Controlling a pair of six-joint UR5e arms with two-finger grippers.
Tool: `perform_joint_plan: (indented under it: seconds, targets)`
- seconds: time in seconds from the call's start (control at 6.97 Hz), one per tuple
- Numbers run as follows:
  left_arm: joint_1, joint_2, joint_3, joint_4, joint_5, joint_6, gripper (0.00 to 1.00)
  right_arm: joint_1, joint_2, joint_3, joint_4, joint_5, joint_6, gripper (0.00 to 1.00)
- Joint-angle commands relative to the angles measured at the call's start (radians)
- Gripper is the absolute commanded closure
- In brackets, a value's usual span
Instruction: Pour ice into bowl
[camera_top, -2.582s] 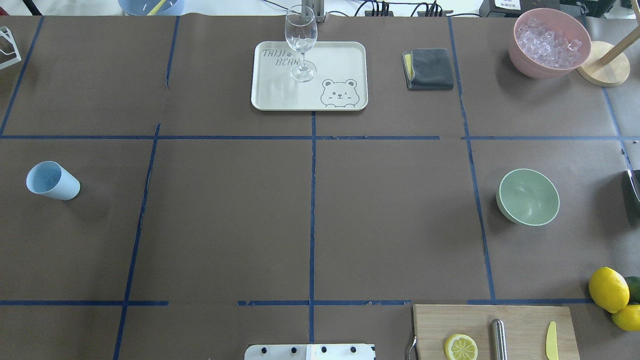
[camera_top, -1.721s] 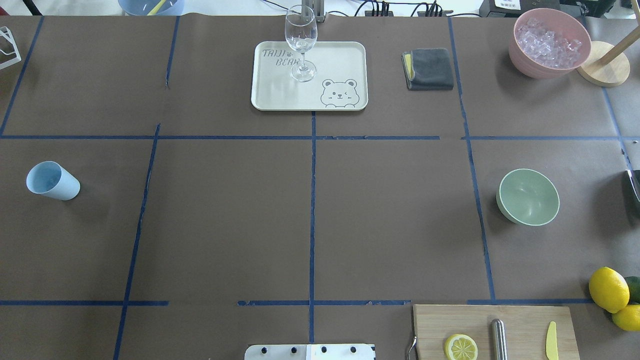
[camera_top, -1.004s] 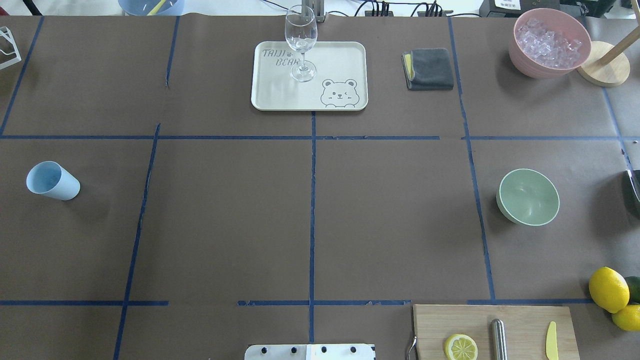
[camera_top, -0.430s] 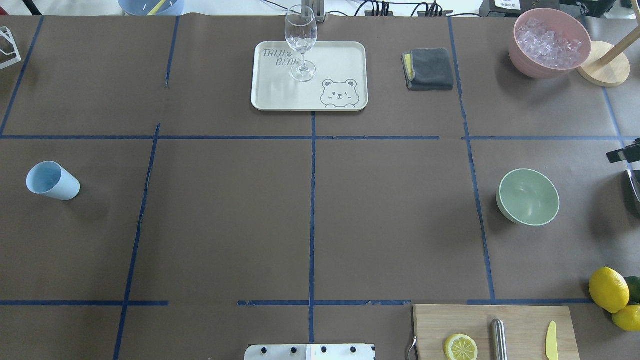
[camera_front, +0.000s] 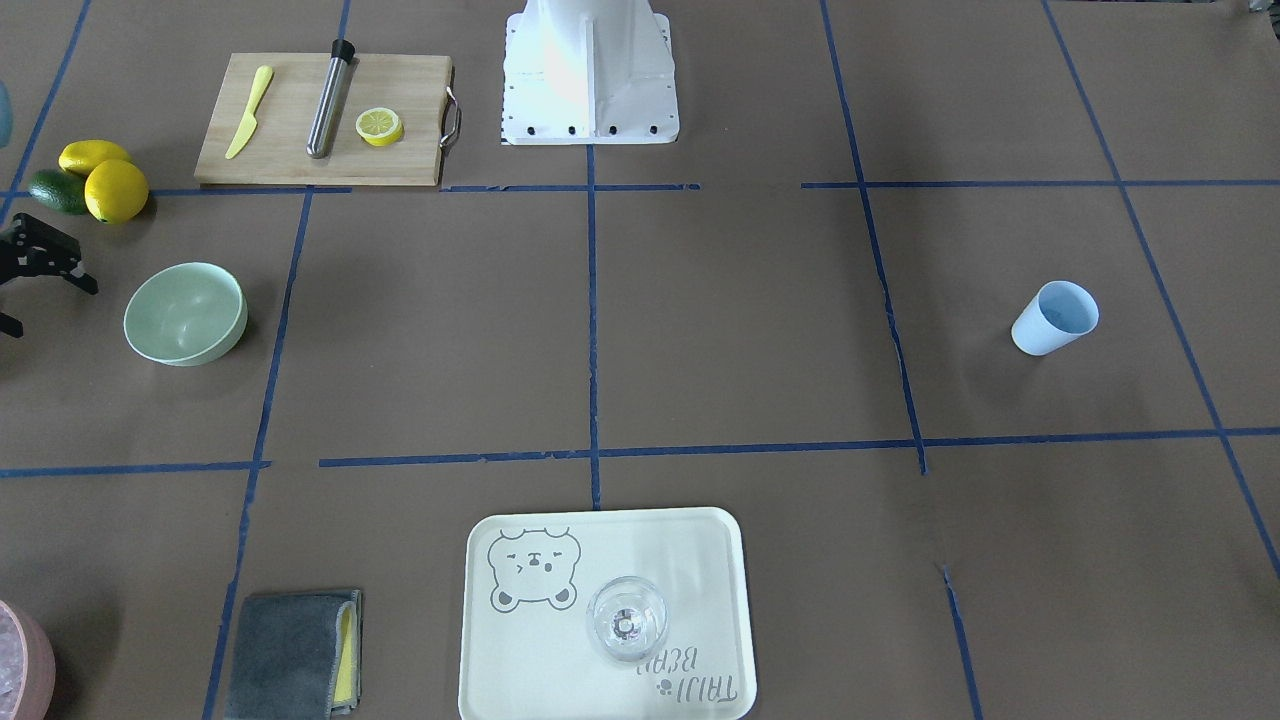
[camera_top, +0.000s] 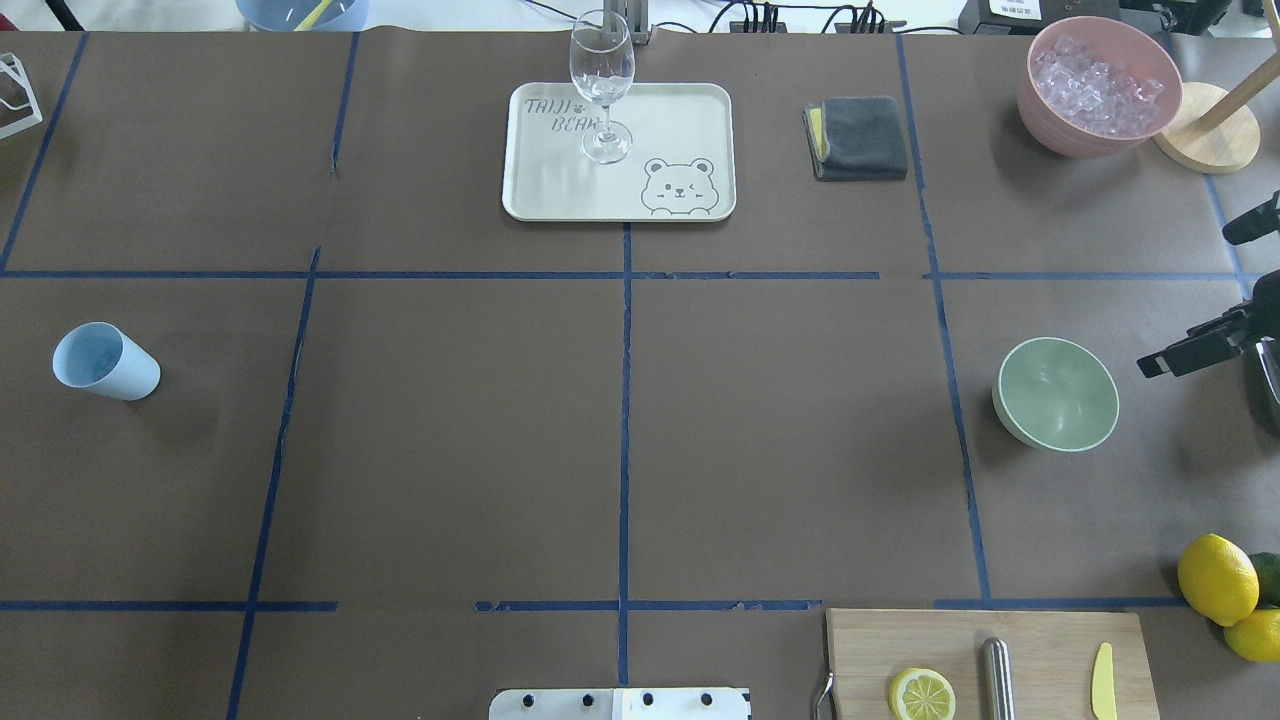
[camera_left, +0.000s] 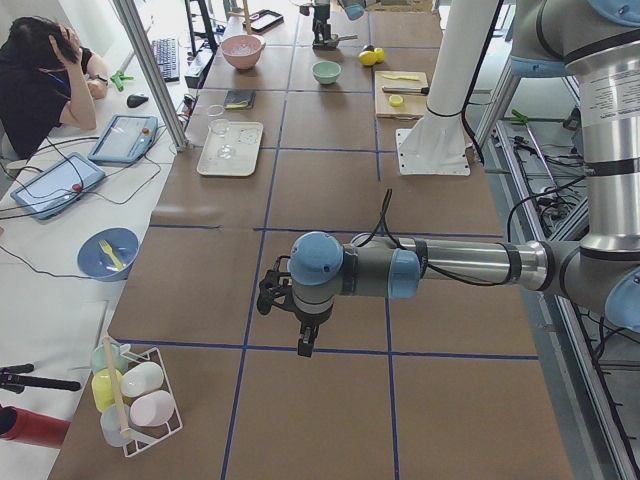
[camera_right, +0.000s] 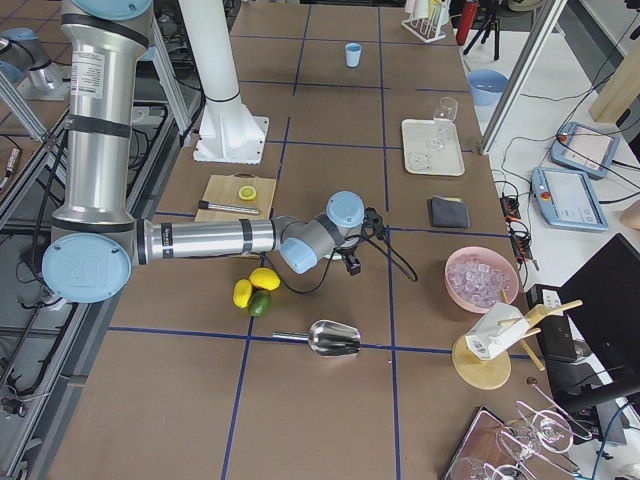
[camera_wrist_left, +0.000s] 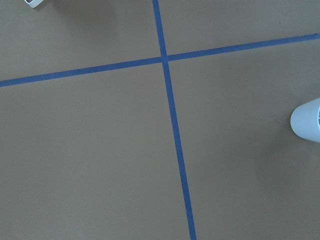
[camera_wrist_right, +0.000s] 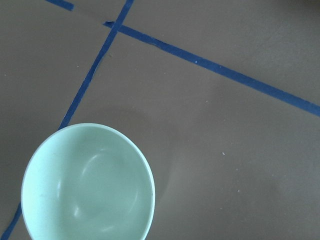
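The mint-green bowl (camera_top: 1055, 393) stands empty on the right side of the table, also seen from above in the right wrist view (camera_wrist_right: 87, 185). The ice (camera_top: 1098, 85) fills a pink bowl (camera_top: 1040, 120) at the far right corner. A light blue cup (camera_top: 105, 362) stands far left, empty as far as I see. My right gripper (camera_top: 1187, 303) hangs open at the table's right edge, just beside the bowl, holding nothing. My left gripper (camera_left: 298, 325) shows only in the exterior left view, near the cup's end of the table; it is open and holds nothing.
A cream tray (camera_top: 680, 120) with a wine glass (camera_top: 602, 75) sits far centre, beside a folded grey cloth (camera_top: 860, 137). A cutting board (camera_top: 1040, 650) with lemon slice, metal rod and knife lies front right, next to lemons (camera_top: 1217, 578). A metal scoop (camera_right: 333, 338) lies beyond them.
My right gripper has come into the overhead view from the right edge and moved toward the green bowl. Nothing on the table has moved.
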Motion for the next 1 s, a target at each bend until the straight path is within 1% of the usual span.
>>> perform_joint_plan:
  seconds: [0.0,0.14,0.29,0.43,0.57,0.86]
  targets:
    - [0.0,0.0,0.0,0.0,0.0,0.0,0.0,-0.08,0.071,-0.061,0.001,-0.064,0.04,0.0]
    - [0.0,0.0,0.0,0.0,0.0,0.0,0.0,-0.101,0.098,-0.098,0.002,-0.078,0.045,0.01]
    - [0.0,0.002,0.001,0.0,0.0,0.0,0.0,-0.114,0.105,-0.101,0.002,-0.078,0.045,0.03]
    - [0.0,0.002,0.0,0.0,0.0,0.0,0.0,-0.123,0.105,-0.099,0.002,-0.075,0.045,0.36]
    - [0.0,0.0,0.0,0.0,0.0,0.0,0.0,-0.123,0.106,-0.086,0.004,-0.075,0.039,0.99]
    - [0.0,0.0,0.0,0.0,0.0,0.0,0.0,-0.123,0.106,-0.081,0.004,-0.08,0.034,1.0]
